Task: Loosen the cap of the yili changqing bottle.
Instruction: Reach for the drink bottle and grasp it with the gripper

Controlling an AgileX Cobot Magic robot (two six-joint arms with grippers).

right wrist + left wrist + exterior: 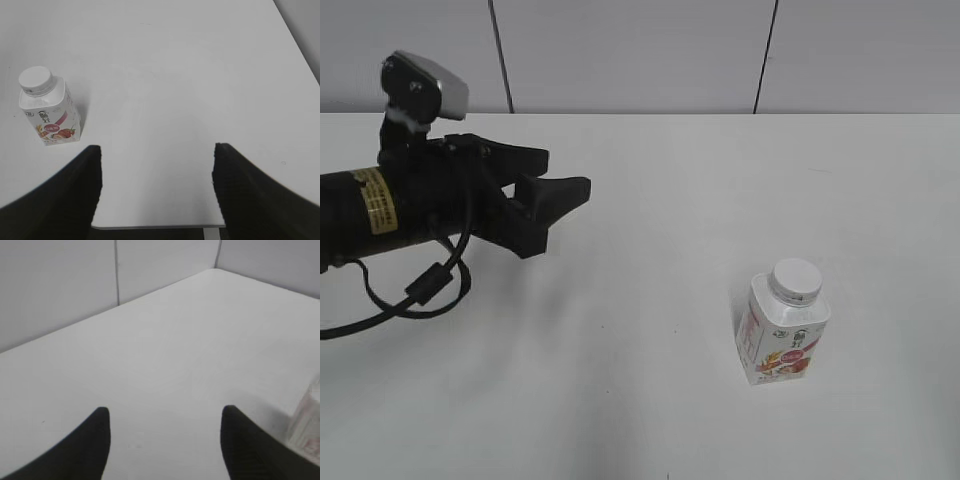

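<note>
White table (650,200), capped (796,279) yili changqing bottle (782,335) upright, contents hidden; both claws, left (558,196) and right (156,165), spread, empty.

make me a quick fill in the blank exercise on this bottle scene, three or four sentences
1. The cap sits ____ the yili changqing bottle, not beside it.
2. The bottle stands ____ on the table, not tipped over.
3. In the exterior view the left claw hangs to the ____ of the bottle, apart from it.
4. The right claw is ____ and holds nothing.

Missing words: on; upright; left; open
</note>
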